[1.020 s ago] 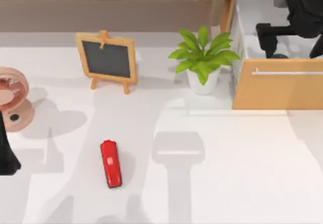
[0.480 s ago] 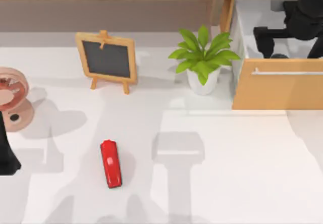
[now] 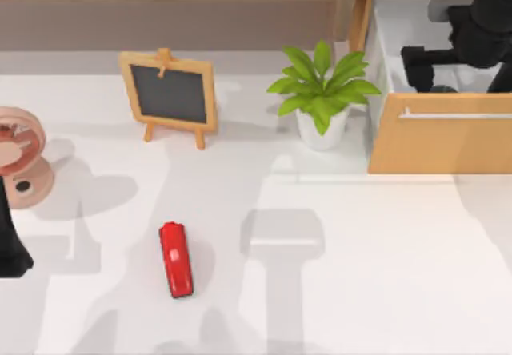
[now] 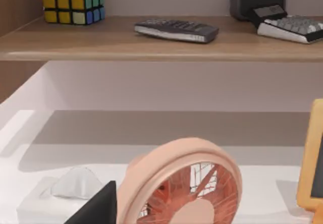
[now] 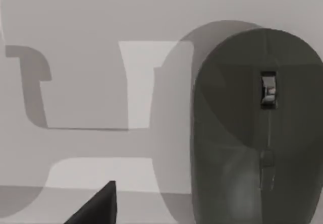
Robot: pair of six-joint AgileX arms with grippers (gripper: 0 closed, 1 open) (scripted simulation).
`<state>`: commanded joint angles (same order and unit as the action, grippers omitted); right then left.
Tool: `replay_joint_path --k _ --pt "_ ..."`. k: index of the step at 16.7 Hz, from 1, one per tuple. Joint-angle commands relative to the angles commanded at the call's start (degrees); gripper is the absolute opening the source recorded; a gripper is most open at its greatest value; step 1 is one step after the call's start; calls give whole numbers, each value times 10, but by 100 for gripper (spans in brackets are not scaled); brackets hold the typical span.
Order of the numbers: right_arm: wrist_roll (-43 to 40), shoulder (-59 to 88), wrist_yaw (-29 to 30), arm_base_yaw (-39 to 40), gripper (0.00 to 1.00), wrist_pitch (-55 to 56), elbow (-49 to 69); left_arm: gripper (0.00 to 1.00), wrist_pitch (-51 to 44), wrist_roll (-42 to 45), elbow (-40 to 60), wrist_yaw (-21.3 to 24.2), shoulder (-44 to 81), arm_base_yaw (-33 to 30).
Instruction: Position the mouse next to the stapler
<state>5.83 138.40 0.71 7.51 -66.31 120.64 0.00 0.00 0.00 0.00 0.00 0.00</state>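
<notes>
Mouse [image 5: 255, 128] sat close under our right wrist camera, dark grey, scroll wheel facing up, resting on a pale flat surface crossed by shadows. From the top view we couldn't pick it out; our right arm hung over the open drawer [image 3: 440, 139] at the upper right of the frame, with the right gripper [image 3: 436, 59] down inside the white drawer interior. We couldn't tell how wide its jaws stood, or whether they touched the mouse; one dark finger tip [image 5: 96, 206] showed at the lower edge of the right wrist view, apart from the mouse.

Stapler [image 3: 176, 259] lay red and flat on the white table [image 3: 368, 275], lower left of centre in the top view, long axis running roughly up-down in the frame, well apart from the drawer. Nothing touched it.

Our left arm [image 3: 10, 243] sat parked at the far left edge of the top view, just below the pink fan [image 3: 20, 159]. Jaw state of the left gripper: couldn't tell.

Chalkboard easel [image 3: 170, 95] stood upper left of centre, potted plant [image 3: 322, 91] just left of the drawer. The left wrist view showed the fan [image 4: 184, 183] up close and a shelf [image 4: 151, 42] behind it.
</notes>
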Motion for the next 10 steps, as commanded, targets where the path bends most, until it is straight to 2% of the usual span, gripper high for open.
replay_joint_path --k 10 --pt "1 22 0 0 100 37 -16 100 0 0 0 0 0 0"
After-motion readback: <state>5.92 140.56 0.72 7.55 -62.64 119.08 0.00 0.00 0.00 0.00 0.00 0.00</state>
